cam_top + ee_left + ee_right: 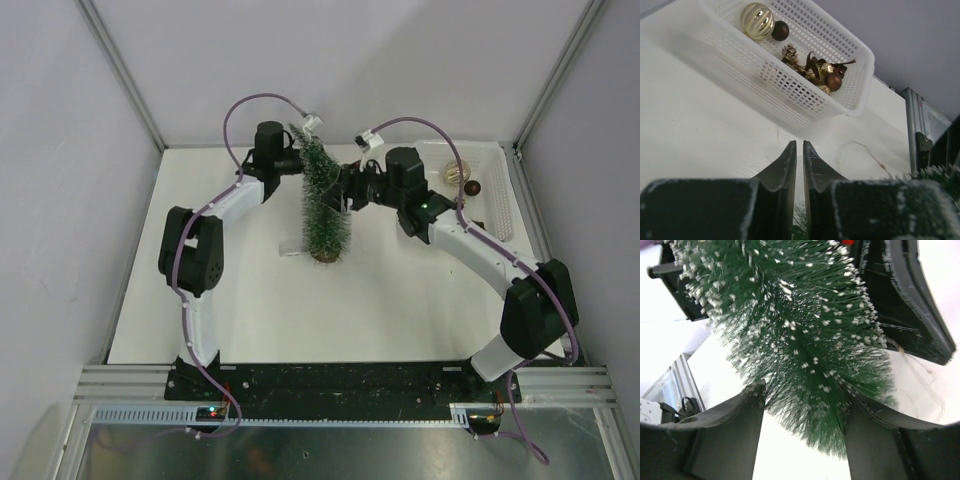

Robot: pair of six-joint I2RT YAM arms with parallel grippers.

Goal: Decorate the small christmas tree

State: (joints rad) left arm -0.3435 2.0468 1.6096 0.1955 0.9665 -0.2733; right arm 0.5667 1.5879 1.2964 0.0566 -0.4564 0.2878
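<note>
The small christmas tree (325,205) stands upright mid-table on its round wooden base (324,253); its frosted green bristles fill the right wrist view (800,330). My right gripper (347,192) is open, with one finger on each side of the tree's bristles (805,395); the right finger (875,435) touches them. My left gripper (297,160) is at the tree's top from the left. Its jaws (799,145) are nearly closed, with a narrow slit and green bristles showing low between them.
A white mesh basket (860,80) stands at the back right (503,205), holding a gold ribbed ball (757,21), a brown ball (780,30) and a cluster of small ornaments (820,72). A thin thread loop (865,150) lies on the white table.
</note>
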